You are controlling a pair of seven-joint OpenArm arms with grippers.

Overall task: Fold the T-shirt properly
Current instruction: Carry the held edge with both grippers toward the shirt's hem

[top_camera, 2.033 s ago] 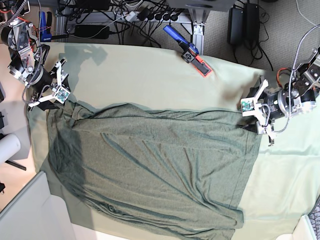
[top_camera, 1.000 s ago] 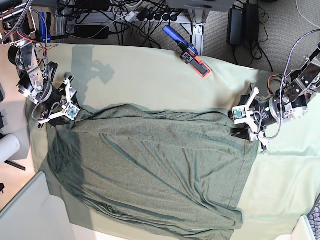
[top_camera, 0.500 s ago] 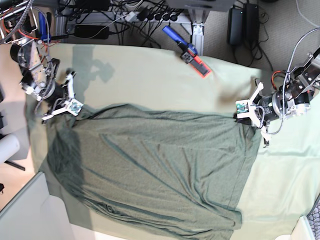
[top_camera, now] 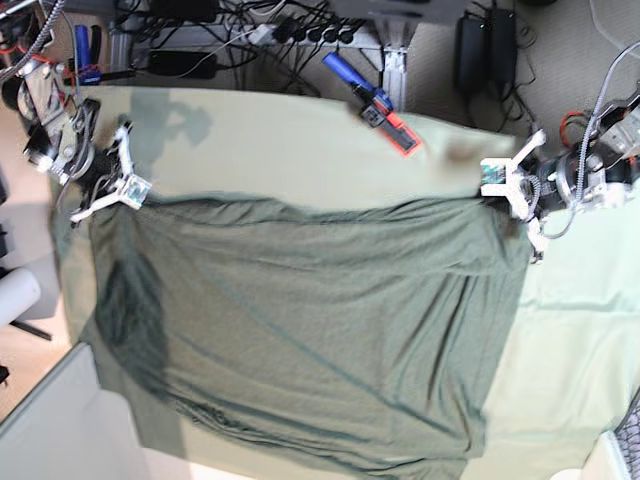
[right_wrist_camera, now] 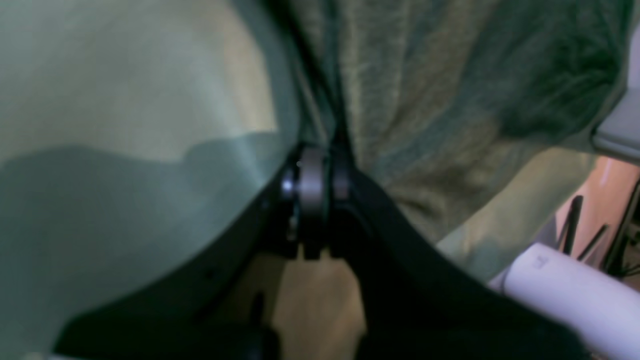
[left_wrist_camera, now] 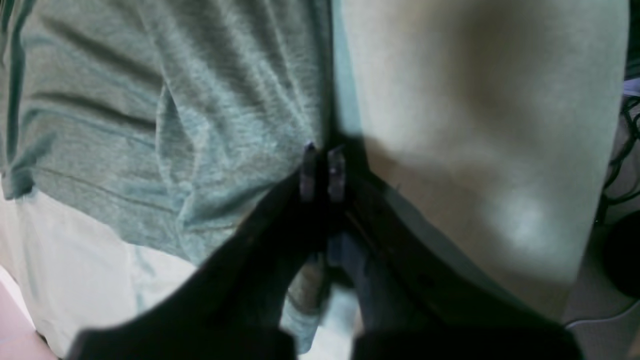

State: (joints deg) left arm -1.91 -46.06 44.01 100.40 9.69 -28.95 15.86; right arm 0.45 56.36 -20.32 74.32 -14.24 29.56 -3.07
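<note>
Both sets of fingers are clamped on the T-shirt: left fingers at 3 o'clock, right fingers at 9 o'clock.

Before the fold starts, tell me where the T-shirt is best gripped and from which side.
Grip the T-shirt at its two far corners, one from each outer side. Its far edge runs nearly straight between them, the rest lies spread on the table cloth, so the corners probably control the whole edge. The left gripper and right gripper are shut on exactly those corners.
</note>
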